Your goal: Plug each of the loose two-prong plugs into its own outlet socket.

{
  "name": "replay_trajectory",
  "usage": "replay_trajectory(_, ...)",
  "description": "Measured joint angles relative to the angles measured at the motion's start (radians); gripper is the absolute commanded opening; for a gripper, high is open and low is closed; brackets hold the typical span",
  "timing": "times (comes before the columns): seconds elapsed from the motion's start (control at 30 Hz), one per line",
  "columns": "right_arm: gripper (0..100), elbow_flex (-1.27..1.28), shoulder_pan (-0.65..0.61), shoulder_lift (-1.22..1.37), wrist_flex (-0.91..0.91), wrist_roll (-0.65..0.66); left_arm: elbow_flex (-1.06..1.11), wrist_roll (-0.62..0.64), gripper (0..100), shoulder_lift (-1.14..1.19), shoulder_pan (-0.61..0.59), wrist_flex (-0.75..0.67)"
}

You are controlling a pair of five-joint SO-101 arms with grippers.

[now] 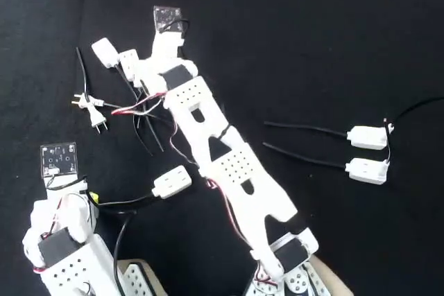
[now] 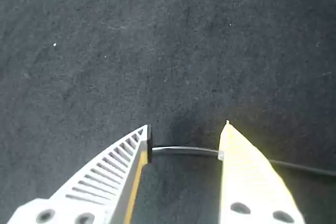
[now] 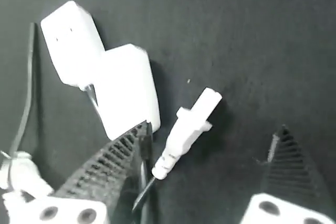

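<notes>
My right gripper (image 3: 213,127) is open just above the cloth, and a white two-prong plug (image 3: 186,127) lies between its fingers. Two white outlet sockets (image 3: 102,72) sit side by side just past one finger, also seen in the high view (image 1: 116,55). That arm stretches to the far left of the table, its gripper (image 1: 166,29) beside them. Two more loose plugs (image 1: 91,109) lie left of it. My left gripper (image 2: 186,127) is open low over the cloth near the front left (image 1: 59,164). A thin black cable (image 2: 184,150) runs between its fingers.
Another white outlet socket (image 1: 171,181) lies near the front left with a black cable trailing toward the left arm. Two more sockets (image 1: 366,152) with black cables sit at the right. Red and black wires (image 1: 142,112) run along the right arm.
</notes>
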Motion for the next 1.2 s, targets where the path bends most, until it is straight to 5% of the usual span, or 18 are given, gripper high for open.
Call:
replay_trajectory(0.33, 1.1, 0.008, -0.003, -0.002, 0.052, 0.057, 0.0, 0.0, 22, 0.0, 0.0, 0.0)
replay_trajectory(1.2, 1.3, -0.152, 0.081, -0.071, 0.416, 0.057, 0.0, 0.0, 22, 0.0, 0.0, 0.0)
